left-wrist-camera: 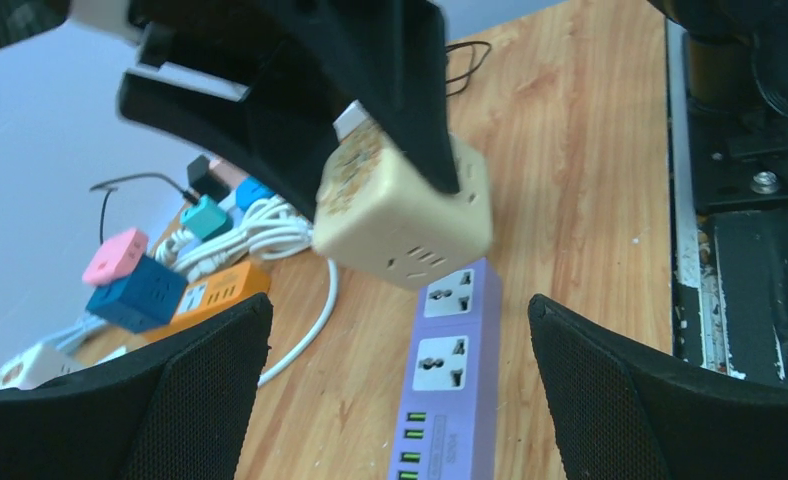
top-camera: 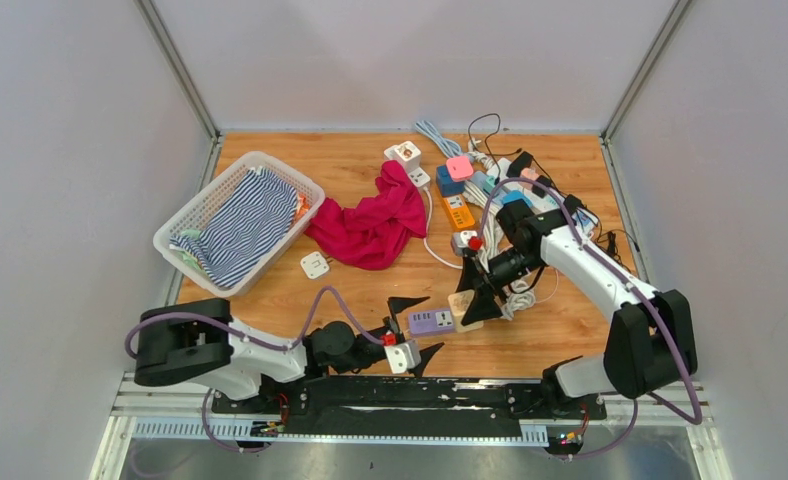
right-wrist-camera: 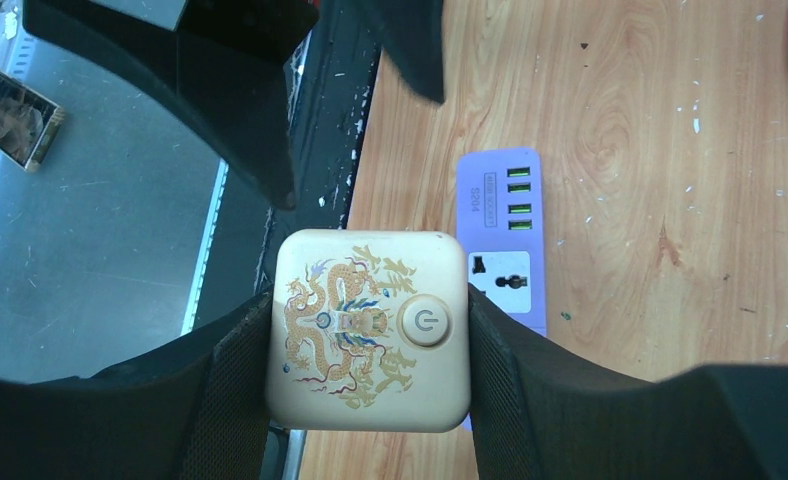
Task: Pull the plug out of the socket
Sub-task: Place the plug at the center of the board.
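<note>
Cube plug (right-wrist-camera: 370, 300), cream with a gilt dragon and a round power button on its face, sat clamped between the pads of the right gripper (top-camera: 477, 293), which held it by two opposite smooth sides. It hung over the far end of the purple power strip (top-camera: 431, 321), which lay flat on the worktop near the middle of the near edge. In the left wrist view the cube plug looked tilted and a little raised, but whether its pins were clear of the socket could not be told.

The left gripper (left-wrist-camera: 400, 330) stood wide, its fingers either side of the strip's near end and touching nothing. That was the main hazard, as I judged it: with nothing pinning the strip down, any pin caught in the socket would drag the strip up with the plug, and it could then drop or swing. A crooked pull could jam the pins harder. The glossy cube sides might slip from the pads under load. The two grippers sat close together, so a careless lift could knock one against the other.
</note>
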{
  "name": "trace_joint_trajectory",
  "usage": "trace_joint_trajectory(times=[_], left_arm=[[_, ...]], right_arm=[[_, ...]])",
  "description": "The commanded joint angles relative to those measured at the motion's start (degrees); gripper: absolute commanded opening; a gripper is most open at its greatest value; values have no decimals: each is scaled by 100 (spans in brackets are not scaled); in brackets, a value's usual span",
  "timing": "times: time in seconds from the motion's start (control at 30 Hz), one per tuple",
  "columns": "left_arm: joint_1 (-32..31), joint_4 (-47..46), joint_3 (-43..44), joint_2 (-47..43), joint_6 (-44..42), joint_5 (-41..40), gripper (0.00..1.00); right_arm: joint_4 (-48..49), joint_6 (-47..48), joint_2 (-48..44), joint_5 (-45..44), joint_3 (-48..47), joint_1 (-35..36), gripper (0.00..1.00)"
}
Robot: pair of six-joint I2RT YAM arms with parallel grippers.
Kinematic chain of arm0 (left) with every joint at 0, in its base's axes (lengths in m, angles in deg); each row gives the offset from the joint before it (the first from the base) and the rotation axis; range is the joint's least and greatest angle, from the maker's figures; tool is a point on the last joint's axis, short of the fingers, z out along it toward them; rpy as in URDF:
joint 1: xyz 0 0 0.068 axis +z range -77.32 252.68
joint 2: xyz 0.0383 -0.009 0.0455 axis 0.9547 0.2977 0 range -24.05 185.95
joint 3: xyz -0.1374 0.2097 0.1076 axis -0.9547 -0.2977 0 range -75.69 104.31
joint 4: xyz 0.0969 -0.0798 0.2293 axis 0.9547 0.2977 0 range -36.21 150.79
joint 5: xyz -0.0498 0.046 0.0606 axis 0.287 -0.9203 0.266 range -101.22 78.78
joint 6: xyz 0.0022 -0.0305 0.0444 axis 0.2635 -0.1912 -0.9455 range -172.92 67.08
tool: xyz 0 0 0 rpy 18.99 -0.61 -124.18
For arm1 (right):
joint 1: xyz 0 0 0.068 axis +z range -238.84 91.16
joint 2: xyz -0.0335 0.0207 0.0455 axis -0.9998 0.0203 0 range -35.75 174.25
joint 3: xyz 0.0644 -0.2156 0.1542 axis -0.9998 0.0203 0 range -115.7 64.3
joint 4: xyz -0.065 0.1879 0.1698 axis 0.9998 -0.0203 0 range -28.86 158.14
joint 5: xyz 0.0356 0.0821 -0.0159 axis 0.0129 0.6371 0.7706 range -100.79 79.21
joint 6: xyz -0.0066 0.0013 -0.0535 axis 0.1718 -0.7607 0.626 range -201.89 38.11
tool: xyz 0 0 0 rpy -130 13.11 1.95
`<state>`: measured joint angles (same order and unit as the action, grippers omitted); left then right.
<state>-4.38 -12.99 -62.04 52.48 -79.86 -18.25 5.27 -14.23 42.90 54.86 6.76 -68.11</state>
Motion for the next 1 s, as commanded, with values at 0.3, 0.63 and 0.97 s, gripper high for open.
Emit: trace_joint_trajectory(times=[0.3, 0.63, 0.97], left_arm=[[-292, -1376, 636, 1370, -851, 92, 96], [-447, -1574, 848, 1967, -1228, -340, 80], [-502, -1502, 931, 2111, -1562, -782, 72]], right_arm=[[-298, 130, 346, 262, -220, 217, 0], [-527, 114, 670, 452, -365, 229, 0], [-893, 358, 1011, 508, -519, 247, 0]])
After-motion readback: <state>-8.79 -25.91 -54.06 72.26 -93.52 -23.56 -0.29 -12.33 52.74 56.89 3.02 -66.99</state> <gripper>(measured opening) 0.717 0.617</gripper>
